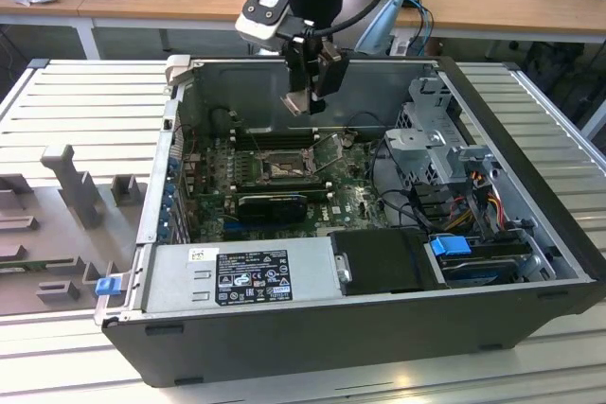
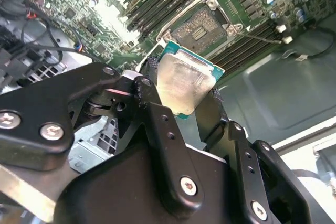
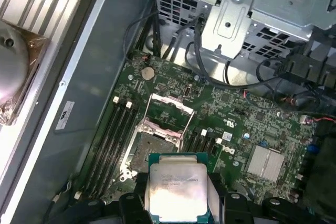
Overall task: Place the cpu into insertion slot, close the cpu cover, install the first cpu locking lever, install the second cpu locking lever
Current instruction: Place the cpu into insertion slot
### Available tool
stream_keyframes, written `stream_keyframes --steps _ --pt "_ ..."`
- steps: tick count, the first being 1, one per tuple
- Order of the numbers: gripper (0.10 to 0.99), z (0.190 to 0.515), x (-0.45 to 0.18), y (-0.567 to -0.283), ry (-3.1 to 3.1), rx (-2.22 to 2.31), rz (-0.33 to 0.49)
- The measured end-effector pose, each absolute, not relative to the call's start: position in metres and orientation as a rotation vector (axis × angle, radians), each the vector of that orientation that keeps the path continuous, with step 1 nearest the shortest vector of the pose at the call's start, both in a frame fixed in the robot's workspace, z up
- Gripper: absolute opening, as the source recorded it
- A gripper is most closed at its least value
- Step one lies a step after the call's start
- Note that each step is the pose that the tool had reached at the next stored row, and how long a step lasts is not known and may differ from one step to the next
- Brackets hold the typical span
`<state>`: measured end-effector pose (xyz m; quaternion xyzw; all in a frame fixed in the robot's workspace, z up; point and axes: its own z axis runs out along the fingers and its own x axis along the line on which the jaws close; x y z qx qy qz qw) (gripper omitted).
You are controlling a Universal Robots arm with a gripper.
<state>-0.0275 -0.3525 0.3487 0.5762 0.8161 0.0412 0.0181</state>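
My gripper hangs above the open computer case, shut on the cpu. The cpu is a flat square chip with a silver top and green rim, clamped at two opposite edges between the black fingers. The cpu is held in the air, apart from the board. Below it on the green motherboard lies the insertion slot, its brownish contact field bare. The cpu cover, a silvery frame plate, stands swung open beside the slot; the cover tilts up.
Long black memory slots flank the socket. A metal drive cage with cables fills the exterior view's right of the case. The power supply lies along the near side. Grey fixtures sit outside, at the exterior view's left.
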Motion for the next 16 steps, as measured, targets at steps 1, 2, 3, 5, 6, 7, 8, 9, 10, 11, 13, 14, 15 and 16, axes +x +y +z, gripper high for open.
stream_keyframes --steps 1,2,3,5,6,7,8,9,10,11,13,14,15,16 --pt "0.529 0.3476 -0.0275 -0.3525 2.504 1.829 0.127" --pt "0.529 0.3472 -0.0275 -0.3525 2.492 1.846 0.126" --pt "0.529 0.3467 -0.0275 -0.3525 2.481 1.859 0.126" --pt "0.529 0.3446 -0.0275 -0.3526 2.477 1.863 0.124" --pt "0.529 0.3434 -0.0275 -0.3525 2.477 1.863 0.123" --pt "0.529 0.3421 -0.0275 -0.3525 2.476 1.863 0.122" --pt "0.529 0.3411 -0.0275 -0.3525 2.476 1.862 0.121" --pt "0.529 0.3401 -0.0275 -0.3525 2.476 1.862 0.121" --pt "0.529 0.3397 -0.0275 -0.3525 2.476 1.862 0.120" --pt "0.529 0.3395 -0.0275 -0.3525 2.474 1.865 0.120" --pt "0.529 0.3392 -0.0275 -0.3525 2.466 1.875 0.120" --pt "0.529 0.3390 -0.0275 -0.3525 2.451 1.894 0.119" --pt "0.529 0.3388 -0.0275 -0.3525 2.443 1.904 0.119" --pt "0.529 0.3386 -0.0275 -0.3525 2.437 1.911 0.119"
